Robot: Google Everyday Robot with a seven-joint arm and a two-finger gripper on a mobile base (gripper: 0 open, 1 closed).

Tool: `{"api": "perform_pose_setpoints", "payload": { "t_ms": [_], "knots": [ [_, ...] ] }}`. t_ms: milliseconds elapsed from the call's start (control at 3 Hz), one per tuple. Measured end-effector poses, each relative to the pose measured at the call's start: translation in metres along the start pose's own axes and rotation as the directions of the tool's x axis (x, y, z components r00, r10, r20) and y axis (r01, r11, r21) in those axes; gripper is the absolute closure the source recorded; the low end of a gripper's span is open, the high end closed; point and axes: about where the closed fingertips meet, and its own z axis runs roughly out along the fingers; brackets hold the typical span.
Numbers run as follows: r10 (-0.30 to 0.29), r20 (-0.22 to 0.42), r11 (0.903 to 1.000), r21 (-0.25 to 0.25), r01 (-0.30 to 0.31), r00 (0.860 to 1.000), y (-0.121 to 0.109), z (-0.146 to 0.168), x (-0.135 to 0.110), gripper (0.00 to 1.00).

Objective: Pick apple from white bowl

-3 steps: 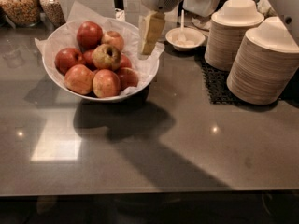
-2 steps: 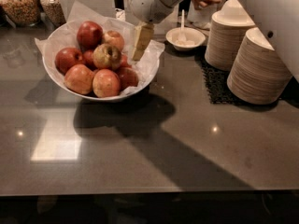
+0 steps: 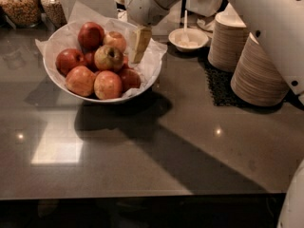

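Note:
The white bowl point(image 3: 53, 73), wide and lined with crinkled white paper, stands at the back left of the dark counter. The yellow-green apple point(image 3: 109, 57) lies on top of the pile near the bowl's middle, with its dark stem dimple facing me. Red apples point(image 3: 90, 34) lie around it. My gripper point(image 3: 138, 55) hangs down from the white arm over the right side of the bowl. Its tip is just right of the yellow-green apple and close to it, above the paper. It holds nothing that I can see.
A small white bowl with a spoon point(image 3: 189, 37) stands behind the gripper. Stacks of beige disposable bowls point(image 3: 258, 69) sit on a black mat point(image 3: 219, 84) at the right. Jars point(image 3: 20, 4) stand at the back left. My arm's white body point(image 3: 273, 27) fills the upper right.
The gripper has moved left and down, from beside the bowl's right rim to over the bowl next to the yellow-green apple. The arm has swung further into view.

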Motion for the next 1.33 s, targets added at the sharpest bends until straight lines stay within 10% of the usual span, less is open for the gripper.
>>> {"api": "perform_pose_setpoints", "payload": {
  "t_ms": [667, 1000, 1333],
  "knots": [
    [-0.092, -0.001, 0.9938, -0.062, 0.092, 0.996, -0.002, 0.004, -0.002, 0.00],
    [-0.287, 0.016, 0.9388, -0.194, 0.285, 0.958, -0.012, 0.028, -0.002, 0.00],
    [-0.340, 0.070, 0.9043, -0.249, 0.347, 0.938, -0.010, 0.036, -0.023, 0.00]
  ]
}}
